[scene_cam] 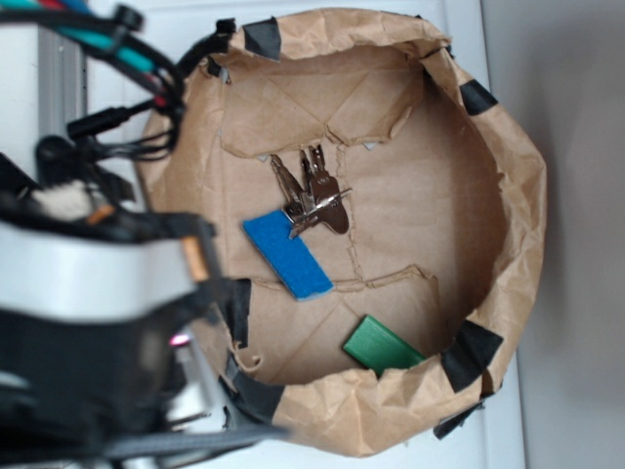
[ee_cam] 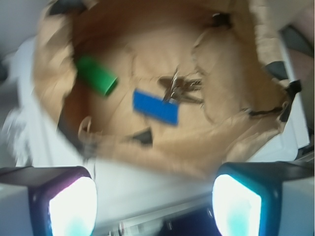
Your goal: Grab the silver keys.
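the silver keys [scene_cam: 312, 198] lie on the floor of a crumpled brown paper tub [scene_cam: 508, 215], toward its far wall in the outside view, with nothing holding them. the lower end of the bunch, where the ring seems to be, touches or just overlaps the upper corner of the blue block [scene_cam: 287, 254]. from there the blades fan up toward the far wall, so the long axis runs roughly from the block to that wall, tilted a little. the green block [scene_cam: 381, 346] sits well apart, near the tub's opposite edge.

the gripper [ee_cam: 155, 196] hangs outside and above the near rim, its two pads [ee_cam: 73, 205] wide apart with nothing between them; the wrist view is blurred.

the risks, as i see them: the rim is high and floppy, so a descent too close to it could snag or crush the paper. and the block is so tight against the ring end that a closing pinch there might catch the block's corner, or just shove the keys along flat.
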Controlling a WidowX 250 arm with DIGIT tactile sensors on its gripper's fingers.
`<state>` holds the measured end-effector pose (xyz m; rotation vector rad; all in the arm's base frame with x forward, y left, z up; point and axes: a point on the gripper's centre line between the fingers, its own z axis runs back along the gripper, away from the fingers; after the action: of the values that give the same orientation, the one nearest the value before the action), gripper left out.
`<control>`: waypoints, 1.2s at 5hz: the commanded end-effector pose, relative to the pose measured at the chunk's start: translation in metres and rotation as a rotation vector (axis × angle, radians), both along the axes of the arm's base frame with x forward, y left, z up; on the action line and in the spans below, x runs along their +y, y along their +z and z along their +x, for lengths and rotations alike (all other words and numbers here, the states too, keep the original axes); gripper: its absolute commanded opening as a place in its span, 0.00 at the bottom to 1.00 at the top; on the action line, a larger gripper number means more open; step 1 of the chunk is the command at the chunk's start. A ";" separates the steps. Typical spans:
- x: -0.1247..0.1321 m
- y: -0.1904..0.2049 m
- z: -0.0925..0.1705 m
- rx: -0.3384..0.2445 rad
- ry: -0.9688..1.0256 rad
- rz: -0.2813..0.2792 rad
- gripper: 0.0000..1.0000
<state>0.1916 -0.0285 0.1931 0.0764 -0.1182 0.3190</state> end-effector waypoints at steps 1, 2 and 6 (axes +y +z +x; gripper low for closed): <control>0.030 -0.010 0.032 -0.117 0.166 -0.043 1.00; 0.044 -0.022 0.037 -0.129 0.142 -0.097 1.00; 0.065 -0.080 0.057 -0.124 0.221 -0.007 1.00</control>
<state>0.2421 0.0327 0.1000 0.0738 -0.1881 0.5485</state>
